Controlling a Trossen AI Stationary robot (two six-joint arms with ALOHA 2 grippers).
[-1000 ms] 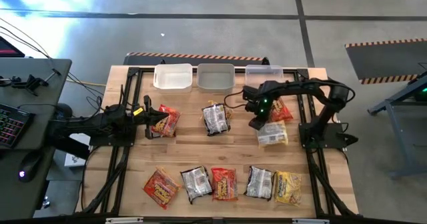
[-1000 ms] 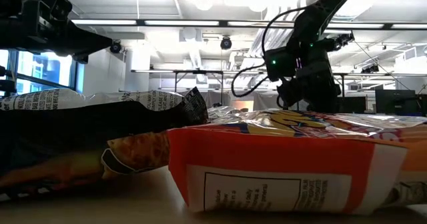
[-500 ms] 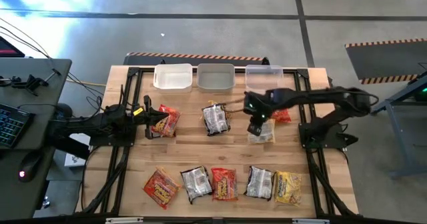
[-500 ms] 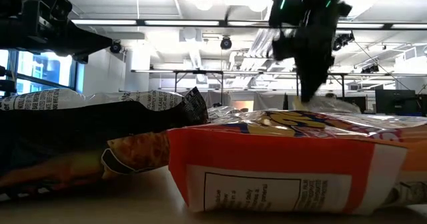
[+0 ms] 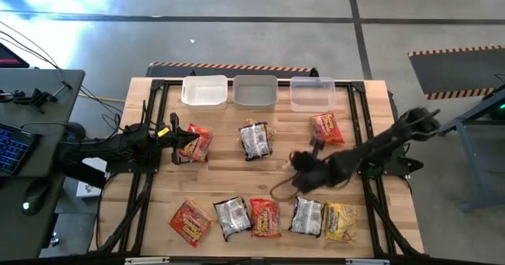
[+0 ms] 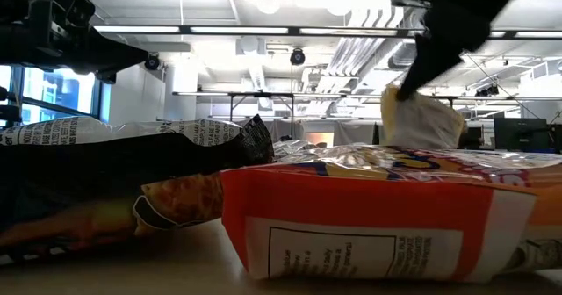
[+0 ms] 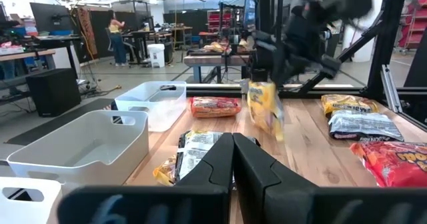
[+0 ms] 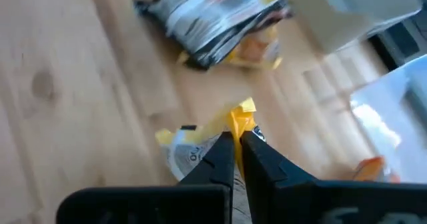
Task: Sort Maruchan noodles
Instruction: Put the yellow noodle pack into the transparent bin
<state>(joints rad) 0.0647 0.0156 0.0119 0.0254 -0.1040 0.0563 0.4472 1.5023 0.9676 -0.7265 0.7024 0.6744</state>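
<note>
Hanging over bare wood mid-table, right gripper (image 8: 233, 139) fingers pinch yellow noodle packet (image 7: 265, 106).

Right gripper (image 5: 304, 173): over mid-table, clamped on one ramen packet (image 7: 264, 107) hanging beneath it.
Beyond the gripper, at the far edge: three bins (image 5: 256, 91) side by side.
Between gripper and bins: a lone packet (image 5: 326, 128).
Nearer than the gripper: front row of five packets (image 5: 264, 218).
Toward the left gripper (image 5: 175, 144): a packet (image 5: 255, 140) at centre; another packet (image 5: 196, 143) just beside that gripper.
</note>
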